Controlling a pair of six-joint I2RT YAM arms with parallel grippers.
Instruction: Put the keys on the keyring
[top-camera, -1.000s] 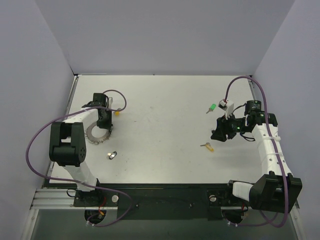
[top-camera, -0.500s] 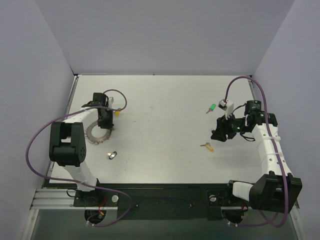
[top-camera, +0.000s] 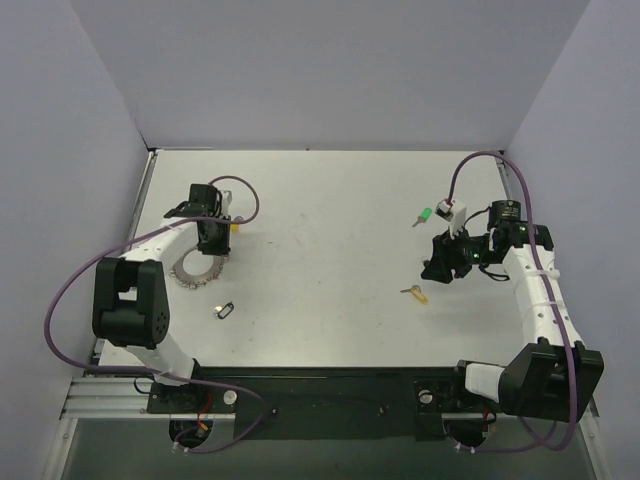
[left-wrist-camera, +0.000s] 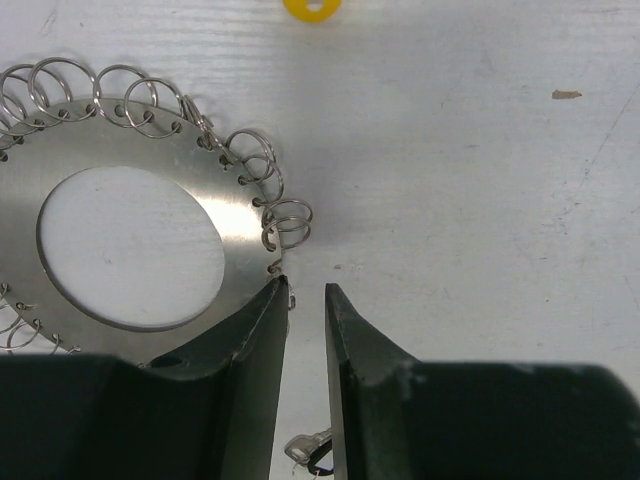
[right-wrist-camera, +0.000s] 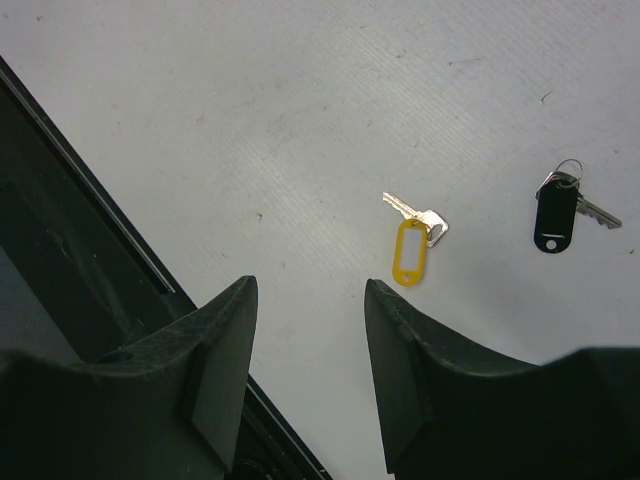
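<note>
The keyring is a flat silvery disc edged with wire loops and lies on the table at the left; up close the keyring fills the upper left of the left wrist view. My left gripper hangs over its right edge. The left gripper is open by a narrow gap with nothing between the tips, and its left fingertip is above the disc's rim. A black-tagged key lies just in front of the ring. My right gripper stands open and empty, and the right gripper faces a yellow-tagged key.
A green-tagged key lies behind the right gripper. A yellow piece sits beside the left gripper. A black-tagged key shows in the right wrist view beyond the yellow one. Walls close the table at the back and both sides.
The left gripper's jaws have opened a little, and the left arm's elbow has dropped toward the near edge. The right arm has not moved.
</note>
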